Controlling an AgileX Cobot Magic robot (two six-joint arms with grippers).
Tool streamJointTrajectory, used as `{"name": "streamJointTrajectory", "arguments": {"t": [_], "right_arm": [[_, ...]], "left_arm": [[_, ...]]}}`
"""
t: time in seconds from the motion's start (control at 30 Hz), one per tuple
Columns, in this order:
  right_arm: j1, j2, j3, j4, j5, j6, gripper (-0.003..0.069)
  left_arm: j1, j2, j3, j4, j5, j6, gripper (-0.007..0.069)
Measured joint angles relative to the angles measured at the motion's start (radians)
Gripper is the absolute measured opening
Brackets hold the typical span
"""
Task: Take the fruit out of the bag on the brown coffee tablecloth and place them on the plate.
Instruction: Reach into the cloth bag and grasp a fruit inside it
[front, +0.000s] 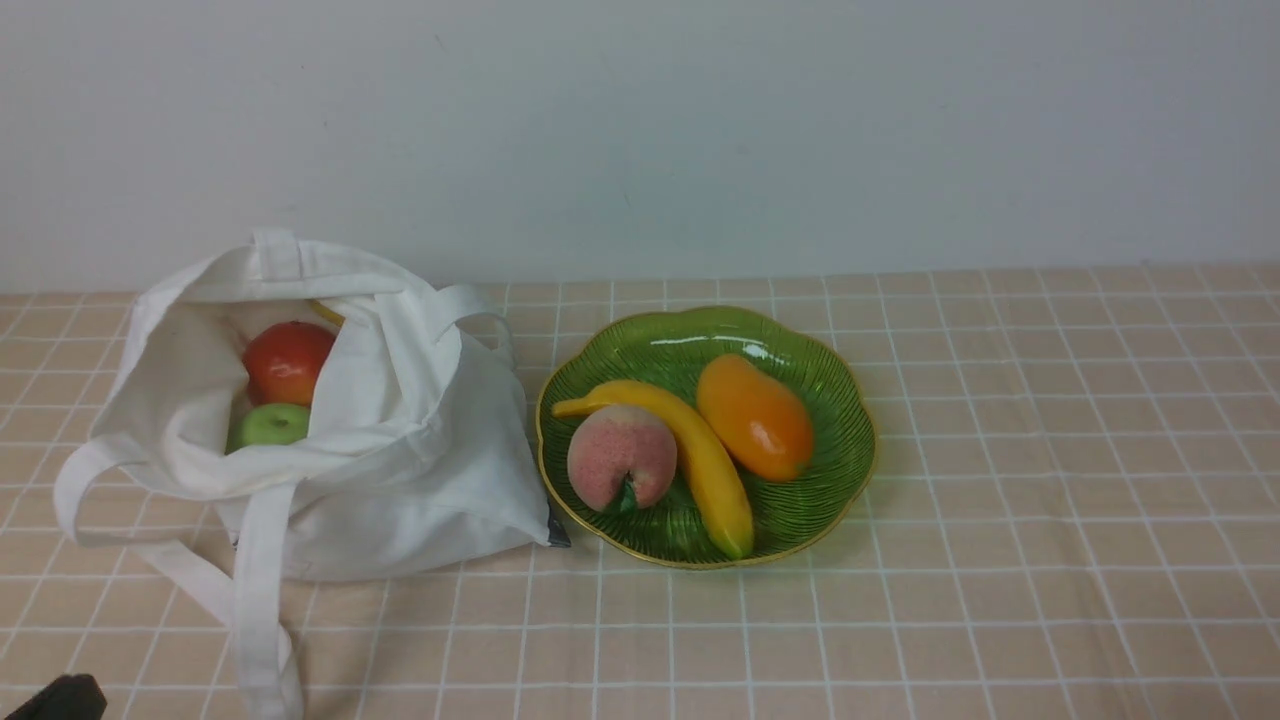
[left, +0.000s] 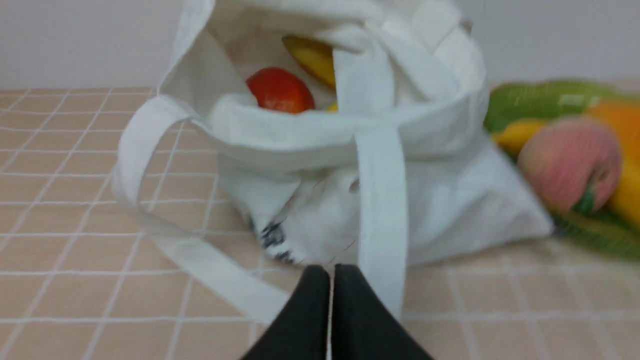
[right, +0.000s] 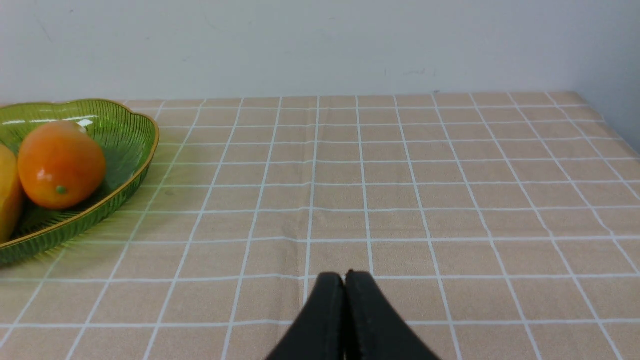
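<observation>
The left end effector (left: 331, 272), two tapered black fingers pressed together with nothing between them, hangs low over the counter's pale peach-beige tablecloth (left: 75, 210), which is gridded with thin white lines. Just ahead slumps the soft white cloth tote bag (left: 450, 200), one long flat strap handle (left: 382, 200) draping down its front. The bag's mouth gapes toward the robot, probably so the contents can be reached from this side.

Inside lie a glossy round red-orange apple (front: 287, 360) and, nearer the opening, a smooth light green apple (front: 272, 424); a yellow fruit (left: 312, 57) shows behind them. Just beside the bag sits the shallow ribbed green glass plate (front: 700, 322) with a scalloped gold rim, holding a matte pink peach (front: 620, 455), a yellow banana (front: 705, 460) and an orange oval fruit (front: 755, 415). The right end effector (right: 344, 276), likewise closed and empty, hovers over bare cloth, apart from the plate.
</observation>
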Motion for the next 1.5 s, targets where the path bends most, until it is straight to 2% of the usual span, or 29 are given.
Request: {"name": "streamJointTrajectory", "arguments": {"t": [0.1, 0.13, 0.17, 0.27, 0.33, 0.37, 0.43, 0.57, 0.63, 0.67, 0.73, 0.87, 0.97, 1.2, 1.5], "right_arm": [[0.000, 0.000, 0.000, 0.000, 0.000, -0.003, -0.0014], [0.000, 0.000, 0.000, 0.000, 0.000, -0.003, -0.0014], [0.000, 0.000, 0.000, 0.000, 0.000, -0.003, -0.0014], [0.000, 0.000, 0.000, 0.000, 0.000, -0.003, -0.0014], [0.000, 0.000, 0.000, 0.000, 0.000, -0.003, -0.0014], [0.000, 0.000, 0.000, 0.000, 0.000, -0.003, -0.0014], [0.000, 0.000, 0.000, 0.000, 0.000, -0.004, -0.0014], [0.000, 0.000, 0.000, 0.000, 0.000, -0.004, -0.0014], [0.000, 0.000, 0.000, 0.000, 0.000, -0.004, -0.0014], [0.000, 0.000, 0.000, 0.000, 0.000, -0.004, -0.0014], [0.000, 0.000, 0.000, 0.000, 0.000, -0.004, -0.0014], [0.000, 0.000, 0.000, 0.000, 0.000, -0.004, -0.0014], [0.000, 0.000, 0.000, 0.000, 0.000, -0.004, -0.0014], [0.000, 0.000, 0.000, 0.000, 0.000, -0.004, -0.0014], [0.000, 0.000, 0.000, 0.000, 0.000, -0.004, -0.0014]], "left_arm": [[0.000, 0.000, 0.000, -0.198, -0.091, -0.059, -0.0008], [0.000, 0.000, 0.000, -0.220, -0.096, -0.060, -0.0008], [0.000, 0.000, 0.000, -0.306, -0.144, -0.071, -0.0008], [0.000, 0.000, 0.000, -0.455, -0.233, -0.077, -0.0008], [0.000, 0.000, 0.000, -0.511, -0.283, -0.086, -0.0008], [-0.001, 0.000, -0.003, -0.566, -0.368, -0.101, -0.0008], [-0.005, 0.000, -0.067, -0.594, -0.437, -0.104, -0.0008], [-0.008, 0.022, -0.290, -0.490, -0.390, -0.009, -0.0008], [-0.008, 0.141, -0.503, -0.393, -0.201, 0.082, -0.0008], [-0.008, 0.153, -0.503, -0.386, -0.183, 0.088, -0.0008], [-0.008, 0.298, -0.646, -0.330, 0.022, 0.130, -0.0008], [-0.008, 0.625, -0.870, -0.236, 0.431, 0.147, -0.0008], [-0.008, 0.888, -0.988, -0.136, 0.644, 0.150, -0.0008], [-0.008, 1.313, -1.237, 0.089, 0.833, 0.153, -0.0008], [-0.027, 1.637, -1.470, 0.192, 0.879, 0.170, -0.0008]]}}
